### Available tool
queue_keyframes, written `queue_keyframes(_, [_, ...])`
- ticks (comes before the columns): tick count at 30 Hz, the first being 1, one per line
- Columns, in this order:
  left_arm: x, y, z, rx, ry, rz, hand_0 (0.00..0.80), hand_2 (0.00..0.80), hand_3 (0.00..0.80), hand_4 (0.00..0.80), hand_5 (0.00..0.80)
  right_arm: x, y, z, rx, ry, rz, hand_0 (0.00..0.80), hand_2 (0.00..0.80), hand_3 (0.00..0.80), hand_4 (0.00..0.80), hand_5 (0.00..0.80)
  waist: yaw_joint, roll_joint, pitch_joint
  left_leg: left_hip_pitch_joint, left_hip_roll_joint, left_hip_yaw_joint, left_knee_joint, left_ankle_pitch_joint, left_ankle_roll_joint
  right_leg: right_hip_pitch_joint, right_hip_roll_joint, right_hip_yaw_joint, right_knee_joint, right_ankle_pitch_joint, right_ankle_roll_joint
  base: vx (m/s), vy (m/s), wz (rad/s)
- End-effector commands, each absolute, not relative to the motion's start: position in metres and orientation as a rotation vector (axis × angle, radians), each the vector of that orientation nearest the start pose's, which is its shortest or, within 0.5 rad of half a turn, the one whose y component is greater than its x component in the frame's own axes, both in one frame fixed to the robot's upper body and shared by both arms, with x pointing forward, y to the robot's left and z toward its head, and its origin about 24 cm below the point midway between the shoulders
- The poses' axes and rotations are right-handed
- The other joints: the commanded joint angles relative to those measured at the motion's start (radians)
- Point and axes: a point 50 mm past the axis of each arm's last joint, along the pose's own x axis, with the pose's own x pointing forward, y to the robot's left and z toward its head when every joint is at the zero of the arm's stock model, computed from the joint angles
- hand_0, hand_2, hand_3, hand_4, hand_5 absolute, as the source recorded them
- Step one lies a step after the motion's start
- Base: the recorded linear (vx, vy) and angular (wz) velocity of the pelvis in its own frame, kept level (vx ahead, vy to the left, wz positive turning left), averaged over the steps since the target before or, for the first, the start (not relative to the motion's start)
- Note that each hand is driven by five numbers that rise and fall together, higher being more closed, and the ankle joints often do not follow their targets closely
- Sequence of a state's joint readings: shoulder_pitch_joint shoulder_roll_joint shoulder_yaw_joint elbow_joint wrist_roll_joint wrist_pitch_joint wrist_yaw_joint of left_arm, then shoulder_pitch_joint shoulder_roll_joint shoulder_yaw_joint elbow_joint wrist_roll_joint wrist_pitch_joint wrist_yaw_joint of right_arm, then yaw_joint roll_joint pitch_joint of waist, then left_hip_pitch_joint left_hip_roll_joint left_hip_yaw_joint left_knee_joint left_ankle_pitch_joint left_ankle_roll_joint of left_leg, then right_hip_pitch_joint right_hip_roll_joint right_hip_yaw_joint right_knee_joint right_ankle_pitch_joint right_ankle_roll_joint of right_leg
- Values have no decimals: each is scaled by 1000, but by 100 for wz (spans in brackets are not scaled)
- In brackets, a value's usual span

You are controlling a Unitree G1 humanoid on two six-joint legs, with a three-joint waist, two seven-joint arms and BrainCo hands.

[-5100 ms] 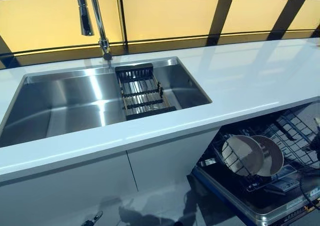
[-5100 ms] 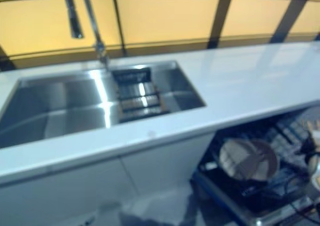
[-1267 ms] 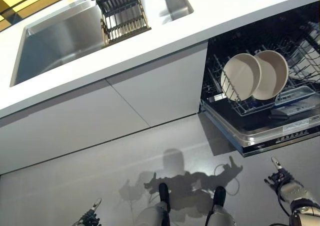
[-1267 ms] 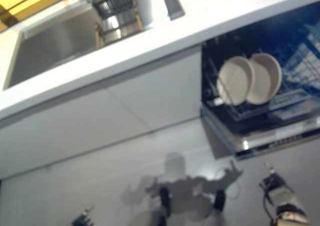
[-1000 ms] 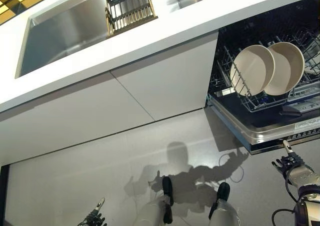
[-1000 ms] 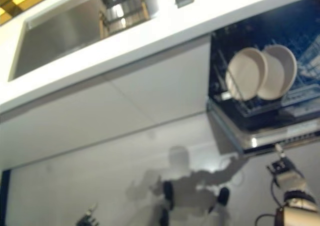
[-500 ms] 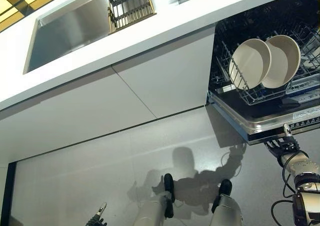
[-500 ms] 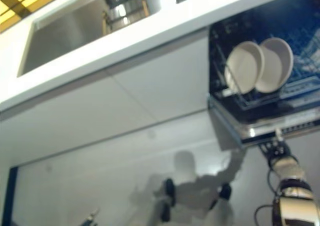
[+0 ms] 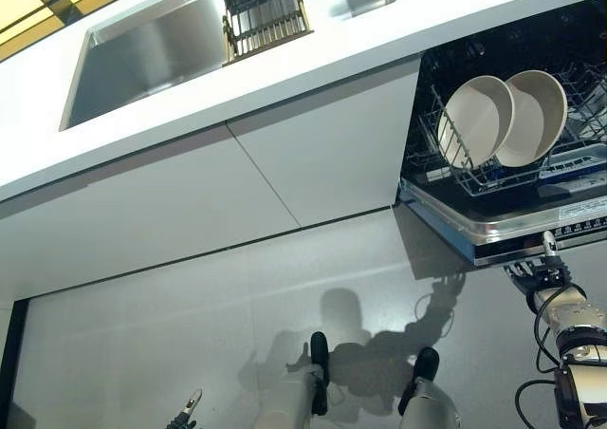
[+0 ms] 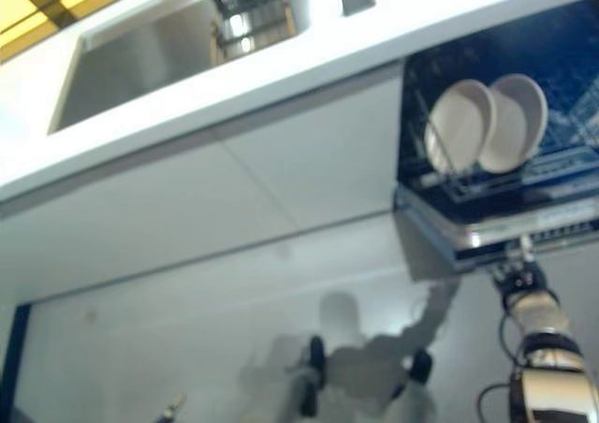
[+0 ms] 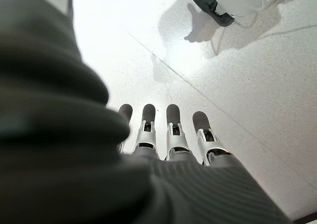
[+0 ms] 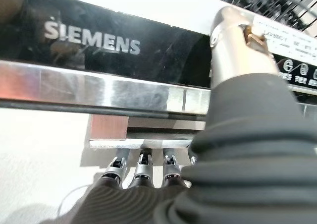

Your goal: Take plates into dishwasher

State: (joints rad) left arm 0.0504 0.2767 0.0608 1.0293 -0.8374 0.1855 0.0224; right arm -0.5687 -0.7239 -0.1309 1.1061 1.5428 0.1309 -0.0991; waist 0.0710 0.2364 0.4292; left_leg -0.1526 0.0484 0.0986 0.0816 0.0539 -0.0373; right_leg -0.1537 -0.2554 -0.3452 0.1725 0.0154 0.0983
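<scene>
Fingers (image 12: 141, 167) of the right hand (image 9: 553, 282) are tucked straight under the door (image 9: 512, 232) edge; the left hand (image 11: 168, 135) hangs open; plates (image 9: 501, 116), stiff and breakable, are best taken by the rim

Two cream plates (image 9: 503, 118) stand upright, overlapping, in the wire rack (image 9: 474, 180) of an open dishwasher (image 9: 531, 222), beneath a white worktop (image 9: 398, 16) holding a steel sink (image 9: 142, 54).

Grey floor (image 9: 190, 325), white cabinets (image 9: 190, 201)
</scene>
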Motion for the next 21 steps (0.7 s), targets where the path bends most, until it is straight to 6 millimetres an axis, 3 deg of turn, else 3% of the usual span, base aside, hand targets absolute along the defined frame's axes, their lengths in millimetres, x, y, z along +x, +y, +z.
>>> queue_keyframes(1, [102, 284, -135, -407, 1082, 577, 0, 0, 0, 0, 0, 380, -301, 277, 1157, -482, 68, 0, 0, 0, 0, 0, 120, -38, -68, -23, -41, -24, 108, -108, 37, 54, 27, -34, 116, -184, -87, 71, -26, 0])
queue_keyframes(9, [98, 289, -132, -382, 1081, 566, 0, 0, 0, 0, 0, 375, -305, 289, 1147, -540, 78, 0, 0, 0, 0, 0, 138, -53, -98, 20, -42, -36, 25, -83, 28, 118, 48, -59, 21, -156, -73, 55, -8, 2])
queue_keyframes(21, [103, 290, -127, -362, 1063, 538, 0, 0, 0, 0, 0, 374, -310, 278, 1111, -508, 23, 0, 0, 0, 0, 0, 147, -82, -116, 35, -33, -36, -5, -77, 25, 144, 66, -64, -21, -139, -64, 2, -23, 16])
